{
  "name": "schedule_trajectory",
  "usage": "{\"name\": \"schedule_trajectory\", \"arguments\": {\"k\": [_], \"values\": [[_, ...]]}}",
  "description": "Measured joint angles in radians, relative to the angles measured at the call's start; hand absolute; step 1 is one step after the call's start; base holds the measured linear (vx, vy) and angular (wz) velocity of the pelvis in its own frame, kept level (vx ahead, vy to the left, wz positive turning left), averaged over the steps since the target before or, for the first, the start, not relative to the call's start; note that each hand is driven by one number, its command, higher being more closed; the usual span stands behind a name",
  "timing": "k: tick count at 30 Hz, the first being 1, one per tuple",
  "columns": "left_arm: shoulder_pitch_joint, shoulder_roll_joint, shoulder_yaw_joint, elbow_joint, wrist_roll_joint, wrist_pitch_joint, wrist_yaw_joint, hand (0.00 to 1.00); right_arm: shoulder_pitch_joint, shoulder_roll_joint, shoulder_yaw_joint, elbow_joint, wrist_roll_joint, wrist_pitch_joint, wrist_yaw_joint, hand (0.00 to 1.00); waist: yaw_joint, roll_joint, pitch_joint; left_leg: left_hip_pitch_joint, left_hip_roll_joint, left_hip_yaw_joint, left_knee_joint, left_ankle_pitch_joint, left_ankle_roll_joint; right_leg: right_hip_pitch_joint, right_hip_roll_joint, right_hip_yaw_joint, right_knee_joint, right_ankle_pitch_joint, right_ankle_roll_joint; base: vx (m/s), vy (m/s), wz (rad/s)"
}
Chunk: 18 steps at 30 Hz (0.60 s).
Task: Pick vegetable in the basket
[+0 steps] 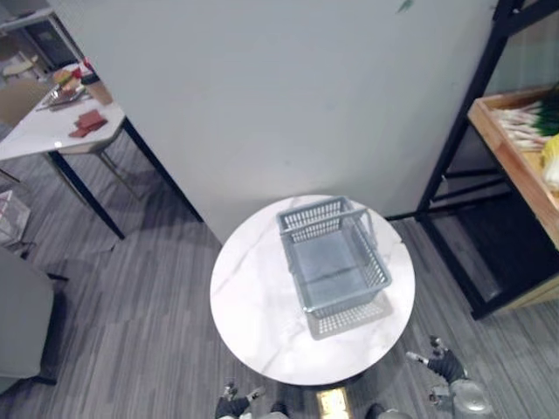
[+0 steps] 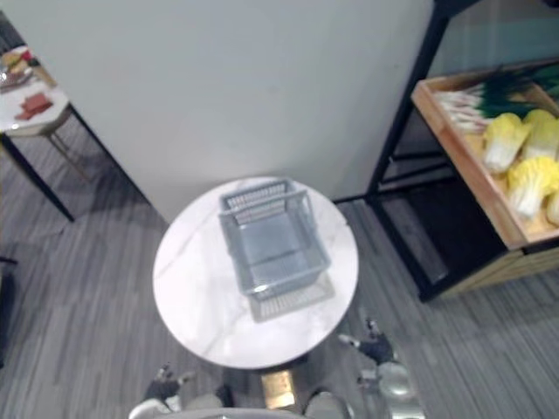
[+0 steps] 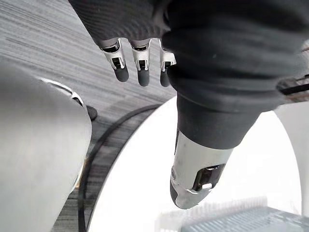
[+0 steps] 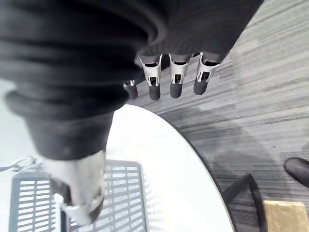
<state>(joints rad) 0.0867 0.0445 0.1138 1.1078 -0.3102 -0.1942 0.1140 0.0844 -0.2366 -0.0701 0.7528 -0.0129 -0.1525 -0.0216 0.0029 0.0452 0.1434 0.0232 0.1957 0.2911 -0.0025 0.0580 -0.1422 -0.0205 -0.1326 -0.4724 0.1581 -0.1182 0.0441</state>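
Observation:
An empty grey plastic basket [image 1: 336,257] stands on a round white marble table [image 1: 253,297]. The vegetables lie in a wooden crate [image 2: 472,179] on the shelf to the right: yellow-white cabbages [image 2: 522,166] and green onions [image 2: 485,98]. My left hand [image 1: 234,403] hangs low at the table's near edge, its fingers [image 3: 139,60] relaxed and holding nothing. Off the table's near right edge, my right hand [image 1: 441,362] is open too, fingers [image 4: 176,77] straight over the floor. Both hands are well short of the crate.
A black metal rack [image 1: 463,131] carries the crate at the right. A pale partition wall [image 1: 288,96] rises behind the round table. A white table with food [image 1: 52,127] stands at the back left, and a grey seat [image 1: 17,323] at the left.

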Motion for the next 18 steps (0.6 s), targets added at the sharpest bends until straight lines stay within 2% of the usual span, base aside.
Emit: {"name": "schedule_trajectory", "arguments": {"k": [2, 4, 7, 11, 14, 16, 18], "values": [[-0.001, 0.002, 0.0, 0.0, 0.0, 0.0, 0.001, 0.0, 0.012, 0.0, -0.003, -0.081, -0.048, -0.005, -0.018, 0.0, -0.001, 0.001, -0.003, 0.002, -0.001, 0.002, -0.025, -0.028, 0.005, -0.002, 0.009, 0.001, -0.02, 0.019, 0.012, 0.03, 0.119, -0.03], [-0.001, 0.014, 0.0, -0.001, 0.003, 0.0, -0.001, 0.0, 0.023, -0.008, -0.003, -0.162, -0.11, -0.009, -0.023, 0.0, 0.001, -0.017, -0.01, -0.001, -0.012, 0.004, -0.032, -0.031, 0.01, -0.004, 0.004, 0.01, -0.044, 0.045, 0.019, 0.03, 0.112, -0.07], [0.008, 0.036, 0.0, 0.001, 0.014, 0.001, -0.006, 0.0, 0.013, -0.08, 0.012, -0.278, -0.199, -0.034, -0.023, 0.0, 0.002, -0.021, -0.015, 0.019, -0.039, 0.019, -0.038, -0.035, 0.017, 0.011, -0.009, 0.031, -0.07, 0.068, 0.035, 0.02, 0.1, -0.14], [0.043, 0.067, 0.0, 0.005, 0.023, 0.001, -0.02, 0.0, -0.091, -0.256, 0.156, -0.37, -0.348, -0.06, -0.019, 0.0, 0.005, -0.007, -0.028, 0.031, -0.054, 0.028, -0.066, -0.034, 0.023, 0.011, -0.009, 0.045, -0.083, 0.086, 0.039, 0.0, 0.048, -0.11], [0.054, 0.07, -0.001, 0.005, 0.023, 0.004, -0.035, 0.0, -0.23, -0.338, 0.274, -0.376, -0.423, -0.074, -0.017, 0.0, 0.018, -0.007, -0.027, 0.025, -0.051, 0.025, -0.073, -0.03, 0.028, 0.004, -0.001, 0.045, -0.089, 0.091, 0.034, 0.0, 0.0, 0.0], [0.055, 0.071, -0.006, 0.005, 0.023, 0.008, -0.039, 0.0, -0.296, -0.36, 0.331, -0.374, -0.426, -0.076, -0.018, 0.0, 0.03, -0.011, -0.03, 0.015, -0.048, 0.022, -0.084, -0.022, 0.028, -0.005, 0.005, 0.042, -0.095, 0.095, 0.03, -0.02, -0.01, 0.02], [0.052, 0.071, -0.009, 0.004, 0.022, 0.009, -0.041, 0.0, -0.453, -0.367, 0.449, -0.323, -0.464, -0.078, -0.016, 0.0, 0.039, -0.021, -0.025, -0.018, -0.046, 0.0, -0.092, -0.002, 0.03, -0.035, 0.012, 0.026, -0.104, 0.106, 0.02, -0.01, -0.022, 0.15]]}}
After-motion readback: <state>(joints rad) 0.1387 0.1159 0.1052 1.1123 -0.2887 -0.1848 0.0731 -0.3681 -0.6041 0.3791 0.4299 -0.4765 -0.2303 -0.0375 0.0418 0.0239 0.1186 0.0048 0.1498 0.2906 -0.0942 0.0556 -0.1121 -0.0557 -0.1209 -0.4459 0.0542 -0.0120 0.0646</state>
